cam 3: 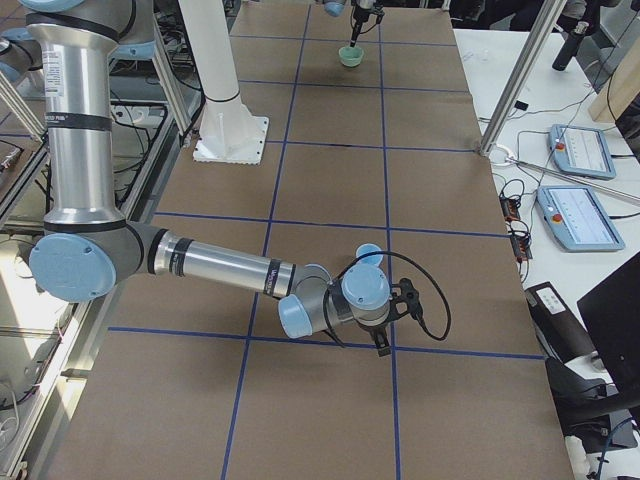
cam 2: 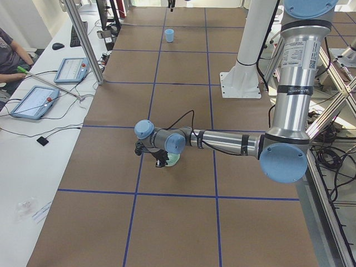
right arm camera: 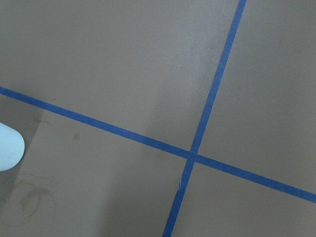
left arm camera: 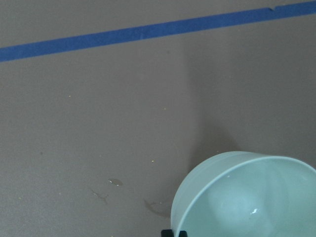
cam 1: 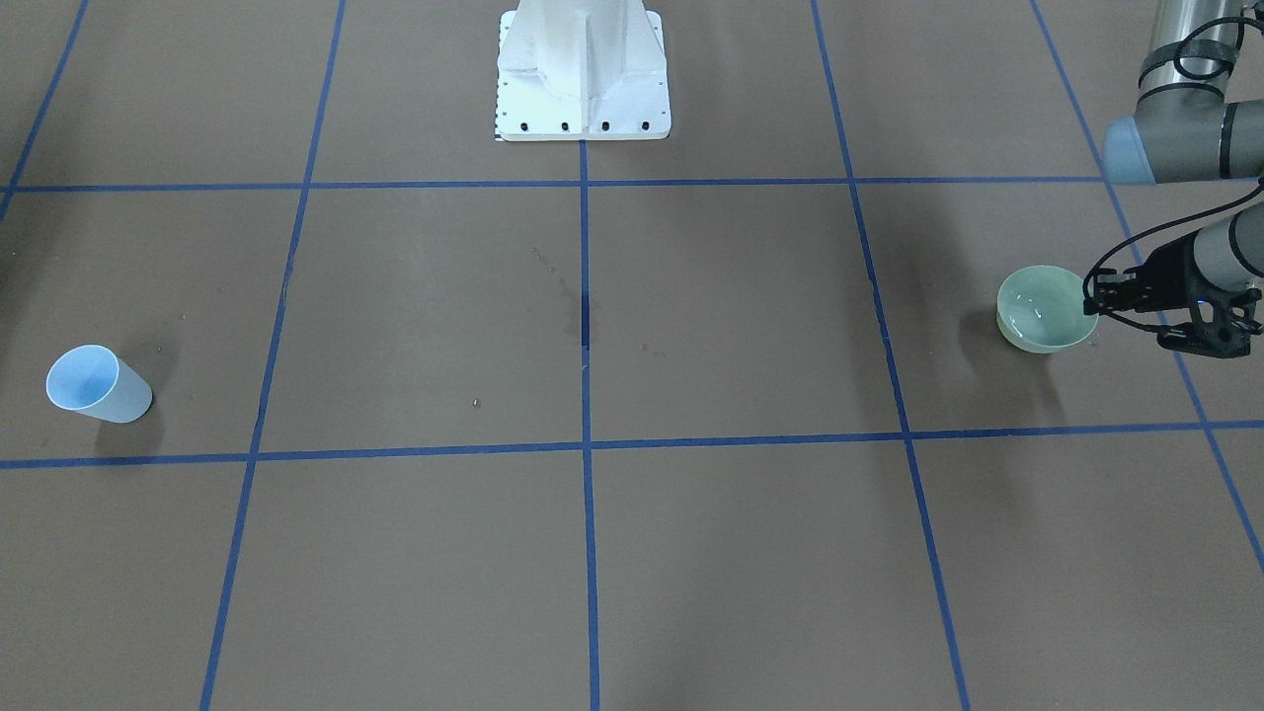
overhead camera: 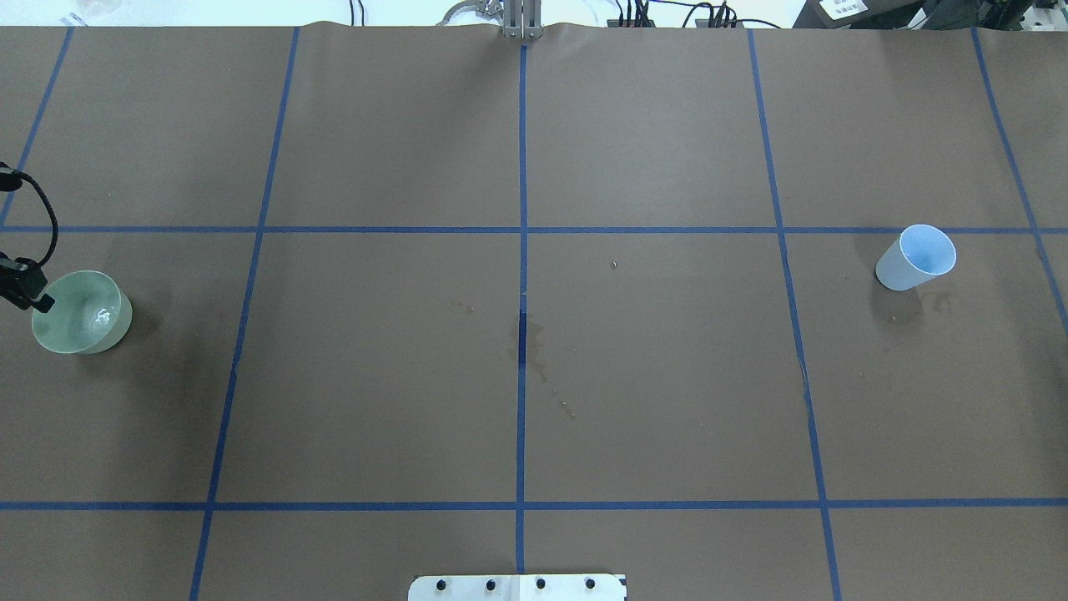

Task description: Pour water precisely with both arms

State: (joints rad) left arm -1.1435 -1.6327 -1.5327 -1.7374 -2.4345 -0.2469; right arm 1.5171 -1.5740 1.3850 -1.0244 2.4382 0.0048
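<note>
This is a robotics lab. Two grey industrial arms, the left arm [cam 2: 295, 83] and the right arm [cam 3: 75, 150], reach over a counter [overhead camera: 651, 401] papered brown and gridded with blue tape [overhead camera: 522, 167], with a white bolted pedestal [cam 1: 583, 69] at its edge. Well apart from the left arm's fingers [cam 1: 1111, 294], past metal frame posts [cam 2: 83, 39], a white side desk [cam 2: 33, 167] carries control tablets [cam 2: 34, 101] and a keyboard [cam 2: 75, 34], and a person [cam 2: 8, 53] sits at it.

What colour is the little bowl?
Pale green; the bowl shows best in the left wrist-mounted view.
</note>
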